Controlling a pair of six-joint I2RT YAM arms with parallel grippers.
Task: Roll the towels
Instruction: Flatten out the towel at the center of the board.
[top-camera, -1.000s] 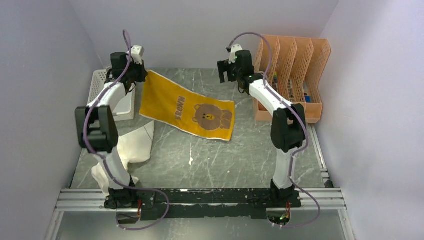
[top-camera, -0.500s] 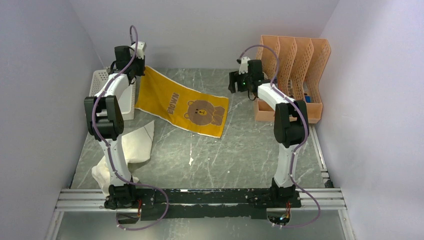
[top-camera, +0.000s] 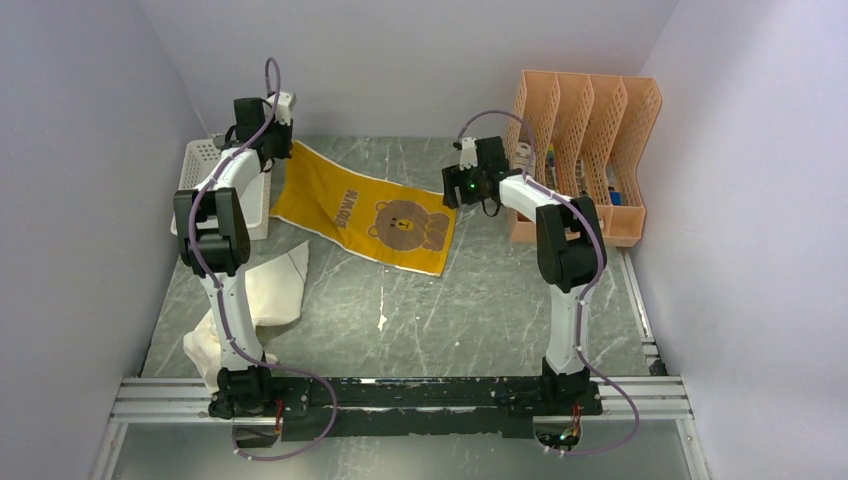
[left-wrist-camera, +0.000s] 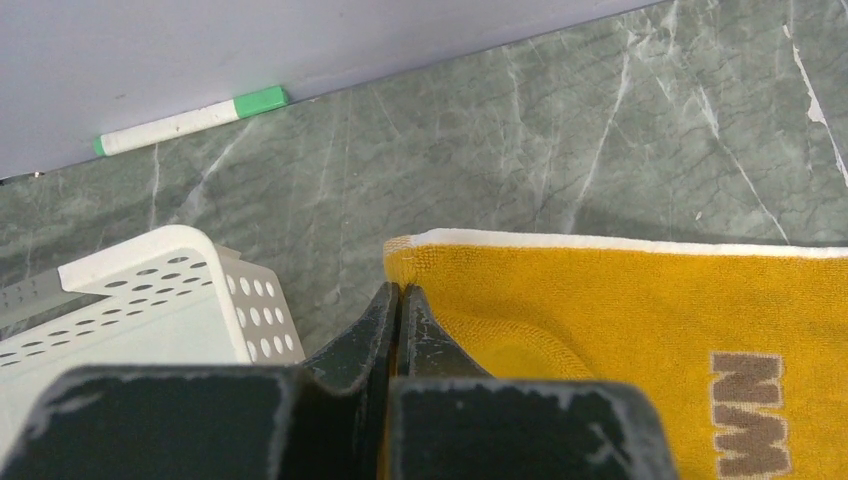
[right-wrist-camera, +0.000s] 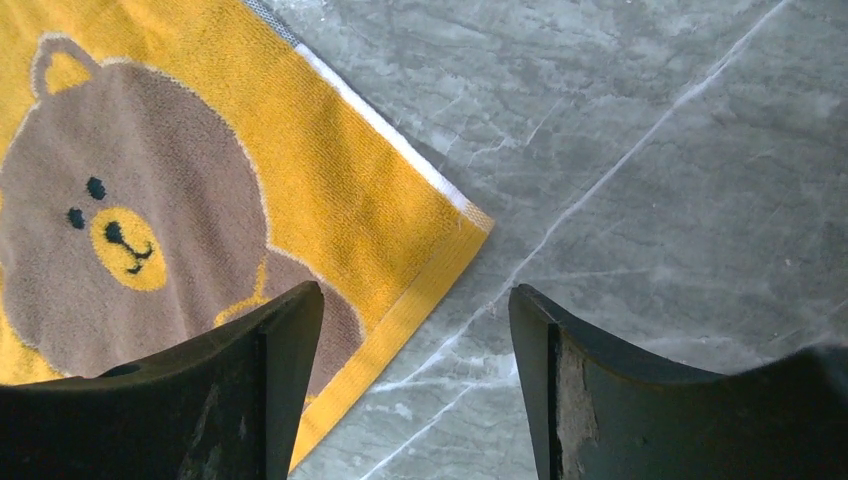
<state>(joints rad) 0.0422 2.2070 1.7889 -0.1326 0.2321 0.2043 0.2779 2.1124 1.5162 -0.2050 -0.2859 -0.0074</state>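
The left gripper (left-wrist-camera: 398, 298) is clamped on the far left corner of the yellow bear towel (top-camera: 365, 215), which lies spread mid-table. The right gripper (right-wrist-camera: 415, 300) hangs with jaws apart above its far right corner. Missing that corner would likely skew the towel. The cream towel (top-camera: 268, 290) lies crumpled near left.

A grey-green marbled surface (top-camera: 480, 300), veined in white, is shown. A mustard-yellow towel (top-camera: 370, 210) with a brown bear and a pale edge is spread across its far middle, with only the far left corner raised off it. A cream-white towel (top-camera: 265, 295) is left crumpled at the near left. A white perforated basket (top-camera: 200, 160) is set at the far left and an orange file rack (top-camera: 585, 120) at the far right. A green-capped marker (left-wrist-camera: 190, 122) is laid along the back wall.
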